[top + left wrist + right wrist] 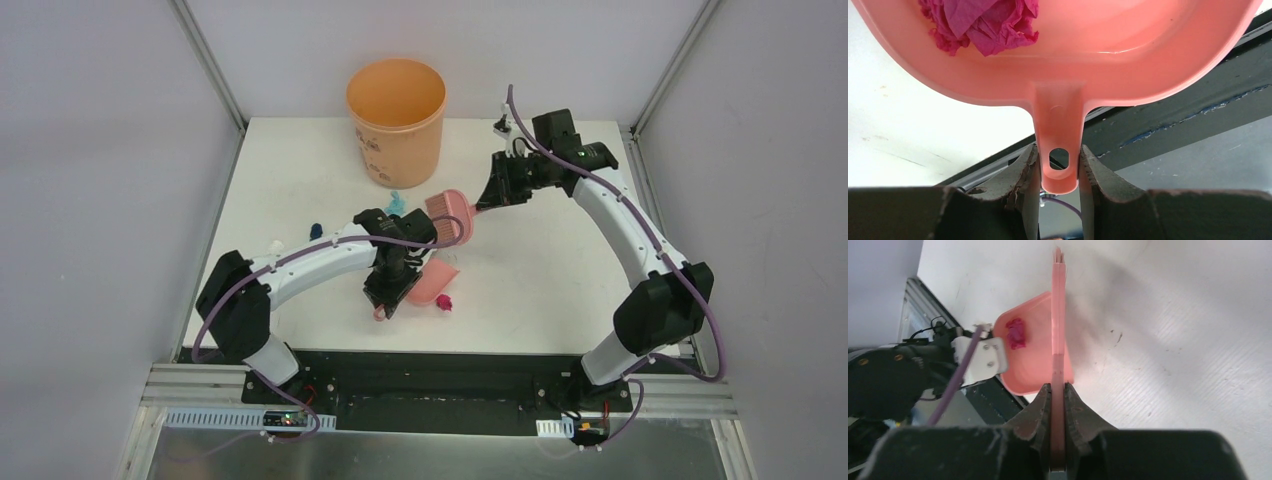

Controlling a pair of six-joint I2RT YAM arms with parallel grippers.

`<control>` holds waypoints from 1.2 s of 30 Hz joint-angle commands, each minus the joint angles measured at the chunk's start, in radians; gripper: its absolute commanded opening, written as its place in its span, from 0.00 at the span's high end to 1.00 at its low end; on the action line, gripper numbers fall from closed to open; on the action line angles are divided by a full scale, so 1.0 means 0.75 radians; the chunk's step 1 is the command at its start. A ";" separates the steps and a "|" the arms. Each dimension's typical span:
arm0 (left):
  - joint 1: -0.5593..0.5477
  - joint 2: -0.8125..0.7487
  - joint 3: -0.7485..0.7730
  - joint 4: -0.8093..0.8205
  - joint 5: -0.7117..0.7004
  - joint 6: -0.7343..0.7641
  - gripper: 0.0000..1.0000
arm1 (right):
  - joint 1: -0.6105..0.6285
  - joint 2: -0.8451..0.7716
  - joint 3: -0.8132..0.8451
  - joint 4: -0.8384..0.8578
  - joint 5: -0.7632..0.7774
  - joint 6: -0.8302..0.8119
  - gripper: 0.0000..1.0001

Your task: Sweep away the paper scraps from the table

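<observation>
Pinches pan (pixel 1128 75) handle in left gripper (pixel 1059 152), low centre; clamps brush (pixel 1058 315) in right gripper (pixel 1058 390); expects scraps (pixel 983 22), upper left, feather-light, soft; nudge with bristles.

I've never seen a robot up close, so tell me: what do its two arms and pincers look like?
The left arm and right arm have smooth white curved shells between chunky black joints. A thin purple cable trails along each. A small green light glows near the right wrist. The left gripper and right gripper each have two dark grey, wedge-shaped fingers with rough, worn edges.
</observation>
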 commanded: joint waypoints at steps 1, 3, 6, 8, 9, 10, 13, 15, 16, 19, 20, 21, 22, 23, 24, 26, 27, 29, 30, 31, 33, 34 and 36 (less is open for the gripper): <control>-0.006 -0.090 0.000 0.032 -0.086 -0.084 1.00 | -0.012 -0.034 0.038 0.082 0.144 -0.012 1.00; -0.006 -0.013 0.081 -0.061 -0.280 -0.084 1.00 | -0.021 -0.057 0.003 0.118 0.243 0.004 1.00; -0.006 0.067 0.190 -0.190 -0.372 -0.071 1.00 | -0.033 -0.099 -0.045 0.121 0.327 0.003 1.00; -0.005 0.031 0.190 -0.186 -0.321 -0.053 1.00 | -0.035 -0.133 -0.074 0.093 0.349 -0.025 1.00; -0.006 0.013 0.185 -0.190 -0.293 -0.042 1.00 | -0.035 -0.161 -0.095 0.080 0.360 -0.043 1.00; -0.005 -0.004 0.186 -0.212 -0.270 -0.039 1.00 | -0.035 -0.185 -0.116 0.067 0.372 -0.061 1.00; -0.007 -0.058 0.164 -0.284 -0.200 -0.034 1.00 | -0.034 -0.223 -0.184 0.013 0.382 -0.119 1.00; -0.009 -0.102 0.118 -0.300 -0.135 -0.027 1.00 | -0.034 -0.228 -0.209 -0.047 0.372 -0.147 1.00; -0.015 -0.121 0.090 -0.300 -0.095 -0.023 1.00 | -0.033 -0.229 -0.219 -0.073 0.364 -0.160 1.00; -0.030 -0.166 0.009 -0.302 -0.013 -0.005 1.00 | -0.033 -0.248 -0.267 -0.119 0.352 -0.177 1.00; -0.039 -0.174 -0.015 -0.305 0.005 0.003 1.00 | -0.033 -0.259 -0.283 -0.120 0.352 -0.179 1.00; -0.049 -0.182 -0.035 -0.304 0.024 0.009 1.00 | -0.033 -0.270 -0.298 -0.121 0.352 -0.181 1.00; -0.062 -0.186 -0.047 -0.300 0.052 0.013 1.00 | -0.033 -0.278 -0.313 -0.120 0.353 -0.178 1.00; -0.079 -0.186 -0.051 -0.300 0.073 0.017 1.00 | -0.031 -0.282 -0.324 -0.118 0.352 -0.173 1.00; -0.099 -0.176 -0.047 -0.299 0.086 0.019 1.00 | -0.031 -0.283 -0.333 -0.117 0.349 -0.168 1.00; -0.146 -0.143 -0.047 -0.302 0.094 0.020 1.00 | -0.027 -0.282 -0.350 -0.121 0.334 -0.157 1.00; -0.169 -0.120 -0.050 -0.302 0.109 0.023 1.00 | -0.024 -0.276 -0.357 -0.123 0.330 -0.150 1.00; -0.245 -0.049 -0.040 -0.303 0.118 0.027 1.00 | -0.016 -0.258 -0.367 -0.131 0.321 -0.143 1.00; -0.277 -0.008 -0.035 -0.304 0.108 0.029 1.00 | -0.014 -0.249 -0.369 -0.140 0.321 -0.140 1.00; -0.307 0.052 -0.026 -0.307 0.093 0.027 1.00 | -0.011 -0.240 -0.372 -0.145 0.313 -0.135 1.00; -0.348 0.138 0.004 -0.323 0.038 0.014 1.00 | -0.004 -0.227 -0.382 -0.151 0.265 -0.130 1.00; -0.359 0.175 0.021 -0.337 -0.004 0.003 1.00 | 0.004 -0.221 -0.393 -0.149 0.242 -0.125 1.00; -0.370 0.225 0.053 -0.359 -0.068 -0.010 1.00 | 0.025 -0.207 -0.411 -0.142 0.196 -0.115 1.00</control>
